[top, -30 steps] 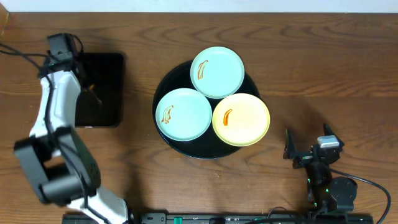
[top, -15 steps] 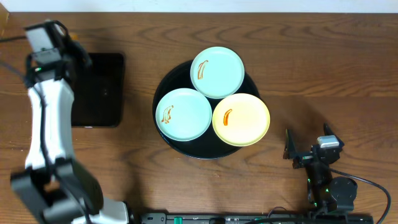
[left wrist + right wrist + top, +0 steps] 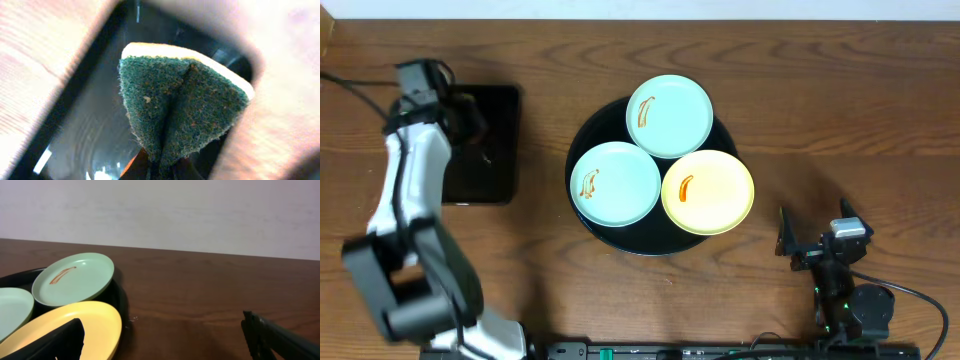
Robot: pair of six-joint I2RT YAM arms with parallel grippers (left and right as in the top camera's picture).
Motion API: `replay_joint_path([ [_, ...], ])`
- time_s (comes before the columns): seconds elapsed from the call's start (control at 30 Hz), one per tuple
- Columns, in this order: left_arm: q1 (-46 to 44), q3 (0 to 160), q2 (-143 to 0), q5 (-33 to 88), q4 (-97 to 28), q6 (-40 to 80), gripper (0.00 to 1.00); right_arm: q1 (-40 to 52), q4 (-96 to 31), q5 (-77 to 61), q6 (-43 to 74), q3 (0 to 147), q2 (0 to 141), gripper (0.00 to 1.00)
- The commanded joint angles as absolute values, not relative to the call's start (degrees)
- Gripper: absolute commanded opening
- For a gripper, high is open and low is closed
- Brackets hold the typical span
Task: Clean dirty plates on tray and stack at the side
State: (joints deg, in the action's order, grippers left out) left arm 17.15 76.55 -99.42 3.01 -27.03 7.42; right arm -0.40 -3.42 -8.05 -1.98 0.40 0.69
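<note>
Three dirty plates lie on the round black tray (image 3: pixel 586 131): a mint one (image 3: pixel 669 115) at the back, another mint one (image 3: pixel 615 183) on the left and a yellow one (image 3: pixel 708 192) on the right. Each carries an orange-brown smear. My left gripper (image 3: pixel 472 135) hangs over the small rectangular tray, far left of the plates. In its wrist view the left gripper (image 3: pixel 160 170) is shut on a green and yellow sponge (image 3: pixel 180 107), which is folded in the grip. My right gripper (image 3: pixel 815 235) rests open near the table's front right. In its wrist view the right gripper (image 3: pixel 165 345) has the yellow plate (image 3: pixel 60 325) at its left finger.
A rectangular glossy black tray (image 3: pixel 495 110) lies at the far left, and it shows under the sponge as the rectangular tray (image 3: pixel 85 135). Bare brown wood stretches between the round tray and the right gripper. A pale wall (image 3: pixel 160 210) stands behind the table.
The left wrist swung up and to the left half a second ago, then came back over the rectangular tray with the sponge. The plates and right arm have not moved.
</note>
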Motion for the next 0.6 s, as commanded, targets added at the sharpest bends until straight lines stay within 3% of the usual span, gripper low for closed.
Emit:
replay_joint_path([
  [0.0, 17.5, 79.0, -91.9, 3.9, -26.2, 6.6, 0.07, 0.1, -3.6, -7.9, -2.4, 0.3, 0.4, 0.99],
  [0.13, 17.5, 78.6, -91.6, 3.9, -26.2, 6.6, 0.07, 0.1, -3.6, -8.0, -2.4, 0.3, 0.4, 0.99],
  [0.4, 17.5, 76.0, -104.7, 2.8, -22.6, 6.0, 0.08, 0.1, -3.6, -7.9, -2.4, 0.3, 0.4, 0.99],
  [0.57, 17.5, 76.1, -102.8, 5.3, -20.6, 6.0, 0.07, 0.1, -3.6, -8.0, -2.4, 0.3, 0.4, 0.99],
])
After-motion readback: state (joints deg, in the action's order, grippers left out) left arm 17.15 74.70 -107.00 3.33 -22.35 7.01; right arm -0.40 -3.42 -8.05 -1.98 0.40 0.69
